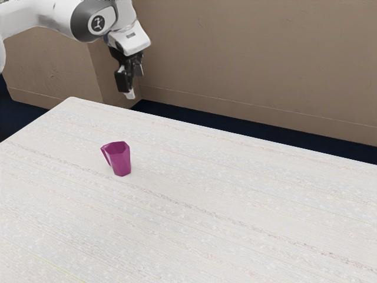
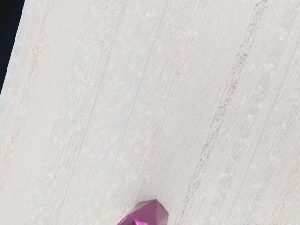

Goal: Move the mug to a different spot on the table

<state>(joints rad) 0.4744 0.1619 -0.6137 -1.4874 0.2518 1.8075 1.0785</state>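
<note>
A pink mug [image 1: 116, 158] stands upright on the table [image 1: 247, 200]. The gripper [image 1: 128, 89] hangs well apart from it, empty. Whether it is open or closed is unclear.

The arm [image 1: 35, 17] is made of smooth, glossy white rounded links. A round grey joint cap [image 1: 94, 22] carries a small dark marking. Next to it is a white-and-grey wrist block [image 1: 131, 40], then the black end effector [image 1: 128, 88], which is pale at its tip.
</note>
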